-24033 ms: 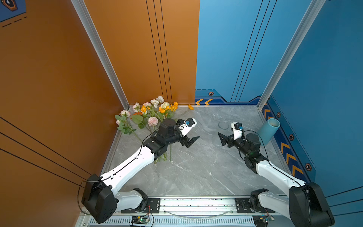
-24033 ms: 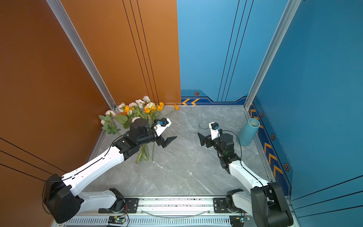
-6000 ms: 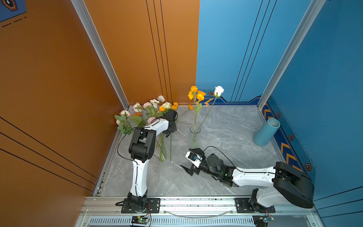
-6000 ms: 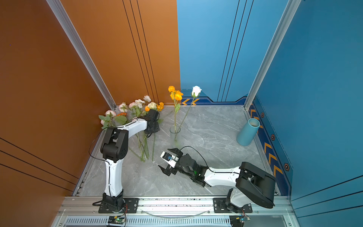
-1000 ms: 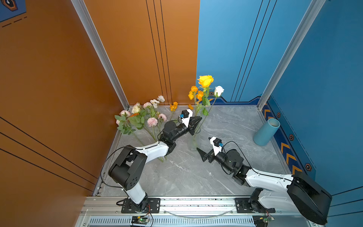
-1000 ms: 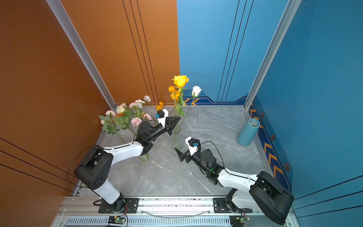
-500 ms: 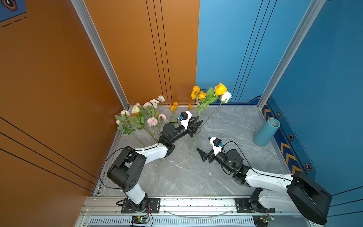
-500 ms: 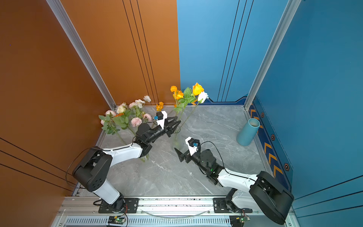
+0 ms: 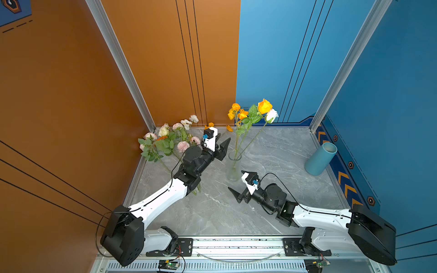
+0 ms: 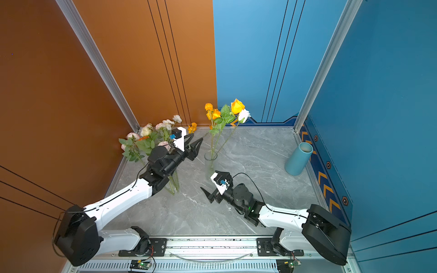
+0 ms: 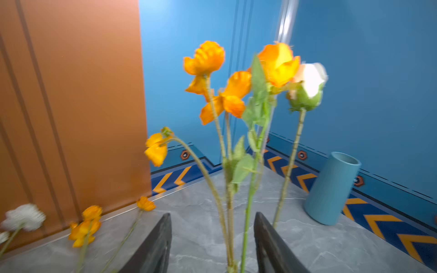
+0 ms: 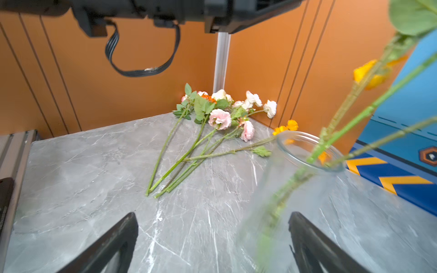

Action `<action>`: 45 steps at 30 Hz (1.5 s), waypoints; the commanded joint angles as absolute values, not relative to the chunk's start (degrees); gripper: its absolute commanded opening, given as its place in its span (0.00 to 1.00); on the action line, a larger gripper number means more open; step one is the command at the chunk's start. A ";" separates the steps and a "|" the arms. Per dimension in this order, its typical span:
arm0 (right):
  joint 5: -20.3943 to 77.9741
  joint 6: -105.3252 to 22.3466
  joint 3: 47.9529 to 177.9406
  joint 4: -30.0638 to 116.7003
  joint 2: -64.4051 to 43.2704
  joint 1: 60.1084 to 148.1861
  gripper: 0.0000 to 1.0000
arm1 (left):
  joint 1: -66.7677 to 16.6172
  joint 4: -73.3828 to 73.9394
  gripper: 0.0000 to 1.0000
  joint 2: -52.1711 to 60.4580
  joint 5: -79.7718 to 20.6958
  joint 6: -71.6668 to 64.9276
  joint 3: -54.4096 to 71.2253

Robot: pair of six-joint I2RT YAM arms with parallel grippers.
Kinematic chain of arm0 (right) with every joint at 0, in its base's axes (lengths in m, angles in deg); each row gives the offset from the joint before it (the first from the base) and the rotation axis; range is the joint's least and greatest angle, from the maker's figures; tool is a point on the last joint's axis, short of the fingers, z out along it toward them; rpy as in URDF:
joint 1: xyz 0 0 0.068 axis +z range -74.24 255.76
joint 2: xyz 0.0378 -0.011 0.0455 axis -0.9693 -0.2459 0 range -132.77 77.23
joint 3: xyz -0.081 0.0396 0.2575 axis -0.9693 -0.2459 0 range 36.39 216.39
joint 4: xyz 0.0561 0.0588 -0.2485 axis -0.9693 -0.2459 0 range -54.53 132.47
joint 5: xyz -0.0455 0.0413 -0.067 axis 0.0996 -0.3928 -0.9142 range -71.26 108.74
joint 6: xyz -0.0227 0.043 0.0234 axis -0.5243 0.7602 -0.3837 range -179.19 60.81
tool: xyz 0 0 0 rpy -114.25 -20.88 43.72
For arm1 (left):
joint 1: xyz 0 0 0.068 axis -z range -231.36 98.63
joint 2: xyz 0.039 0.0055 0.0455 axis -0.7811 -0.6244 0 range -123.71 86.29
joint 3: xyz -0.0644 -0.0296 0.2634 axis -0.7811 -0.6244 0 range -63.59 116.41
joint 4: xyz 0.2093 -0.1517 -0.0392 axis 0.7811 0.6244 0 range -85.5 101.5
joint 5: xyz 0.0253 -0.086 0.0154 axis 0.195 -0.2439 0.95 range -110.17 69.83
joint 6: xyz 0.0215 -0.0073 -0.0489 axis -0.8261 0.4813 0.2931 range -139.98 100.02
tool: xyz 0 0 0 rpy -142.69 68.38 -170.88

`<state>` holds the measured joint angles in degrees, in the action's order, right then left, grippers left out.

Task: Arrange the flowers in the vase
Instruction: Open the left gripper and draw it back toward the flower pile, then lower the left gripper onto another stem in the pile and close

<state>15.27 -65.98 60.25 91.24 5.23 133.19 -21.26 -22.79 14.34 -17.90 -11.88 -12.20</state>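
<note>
A clear glass vase (image 9: 233, 166) (image 10: 210, 163) (image 12: 295, 179) stands mid-table and holds flowers (image 9: 255, 113) (image 10: 227, 113) (image 11: 238, 94): orange blooms, a yellow-orange rose and a white rose. More flowers (image 9: 172, 141) (image 10: 149, 139) (image 12: 220, 113), pink, cream and orange, lie by the orange wall. My left gripper (image 9: 223, 144) (image 10: 195, 141) (image 11: 212, 215) is open just left of the vase's neck; the stems show in the gap between its jaws, untouched. My right gripper (image 9: 236, 180) (image 10: 209, 180) (image 12: 212, 214) is open in front of the vase, holding nothing.
A blue cylinder (image 9: 320, 158) (image 10: 298, 158) (image 11: 331, 189) stands near the right wall. Orange and blue walls close in the back and both sides. The arms' rail (image 9: 236, 243) runs along the front edge.
My left gripper has opened and let go of the yellow-orange rose, whose stem now leans right in the vase beside the white rose. The right arm has moved.
</note>
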 commanded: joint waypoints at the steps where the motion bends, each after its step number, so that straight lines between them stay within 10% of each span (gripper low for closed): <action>1: 14.42 -71.08 62.68 87.91 2.47 135.49 1.00 | -25.64 4.87 0.54 16.06 -0.10 -4.42 -8.63; 14: 22.29 -74.15 71.28 79.77 -8.79 142.21 1.00 | -45.48 29.72 0.46 1.04 0.62 22.08 -8.72; 45: 22.34 -72.03 71.46 80.97 -10.48 140.89 1.00 | -51.98 34.44 0.40 -18.54 1.74 28.23 2.11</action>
<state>21.63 -73.28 70.85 81.38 -10.38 141.32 -51.49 33.03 -17.37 2.86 27.16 1.01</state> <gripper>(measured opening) 0.998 0.399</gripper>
